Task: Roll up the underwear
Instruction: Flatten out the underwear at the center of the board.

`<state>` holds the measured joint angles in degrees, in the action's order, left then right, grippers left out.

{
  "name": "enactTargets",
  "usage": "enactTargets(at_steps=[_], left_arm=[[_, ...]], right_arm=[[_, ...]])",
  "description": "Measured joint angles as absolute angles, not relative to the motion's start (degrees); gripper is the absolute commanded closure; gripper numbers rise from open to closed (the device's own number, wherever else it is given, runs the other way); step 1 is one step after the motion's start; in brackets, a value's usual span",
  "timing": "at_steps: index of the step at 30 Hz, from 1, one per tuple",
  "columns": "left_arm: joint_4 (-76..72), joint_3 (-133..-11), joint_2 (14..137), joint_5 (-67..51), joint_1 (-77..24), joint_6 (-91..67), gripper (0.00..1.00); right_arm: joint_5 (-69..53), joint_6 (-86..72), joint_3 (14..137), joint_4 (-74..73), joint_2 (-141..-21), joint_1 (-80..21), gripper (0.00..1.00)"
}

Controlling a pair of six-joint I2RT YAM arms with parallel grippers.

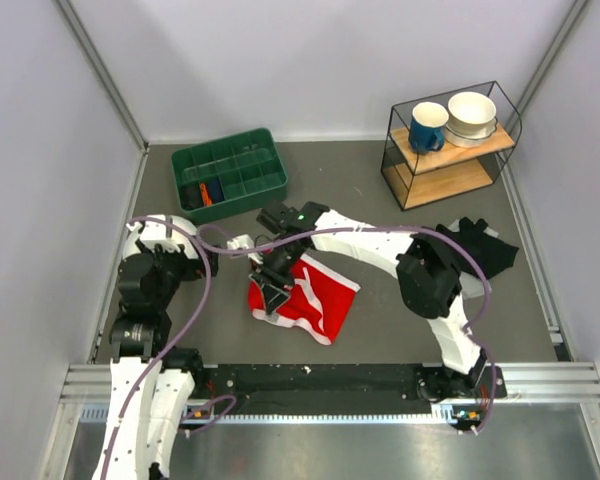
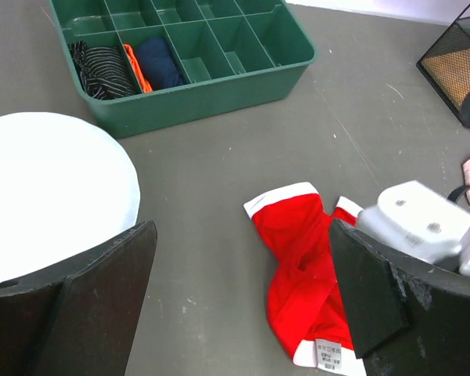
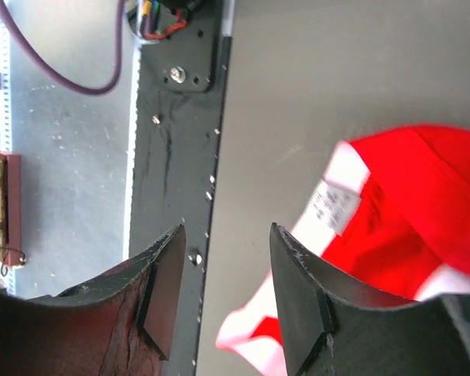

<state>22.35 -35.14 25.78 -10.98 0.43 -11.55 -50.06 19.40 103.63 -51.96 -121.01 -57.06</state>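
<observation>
Right fingers (image 3: 301, 305) hang parted above crumpled underwear (image 1: 325, 297).

Top external view: high, behind the arm bases, looking down on the whole table (image 1: 340, 180). Left wrist view sits well above the table, facing across toward the green tray (image 2: 211, 98) — right wrist view hangs close, facing the near black rail (image 3: 172, 157). The underwear (image 1: 325, 300) appears in all three.
</observation>
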Motion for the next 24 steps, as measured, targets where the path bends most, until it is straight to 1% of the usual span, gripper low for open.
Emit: enactTargets(at_steps=[4,8,13,16,19,20,22,24], left_arm=[[22.35,-35.14,27.38,-12.23,0.43,-11.57,0.04],[22.35,-35.14,29.58,-14.11,0.43,-11.57,0.04],[22.35,-35.14,30.44,-15.44,0.43,-11.57,0.05],[22.35,-35.14,30.24,-15.62,0.43,-11.57,0.04],[22.35,-35.14,30.13,-15.62,0.43,-11.57,0.05],[22.37,-35.14,30.15,-15.64,0.43,-11.57,0.04],[22.35,-35.14,30.15,-15.62,0.43,-11.57,0.05],[22.35,-35.14,30.15,-15.62,0.43,-11.57,0.04]], right_arm=[[-47.37,22.37,99.57,-52.75,-117.14,-52.8,0.48],[-40.66,24.67,97.41,-53.43,-113.54,-47.83,0.47],[-33.1,25.47,97.27,-52.97,-114.87,-45.91,0.47],[-30.76,25.45,97.71,-52.86,-118.13,-46.33,0.5],[-29.58,25.45,97.84,-52.93,-121.67,-46.63,0.76],[-29.63,25.52,97.84,-53.08,-122.26,-46.81,0.87],[-30.41,25.61,97.6,-53.23,-122.39,-48.01,0.89],[-31.73,25.67,97.6,-53.12,-121.97,-50.39,0.85]])
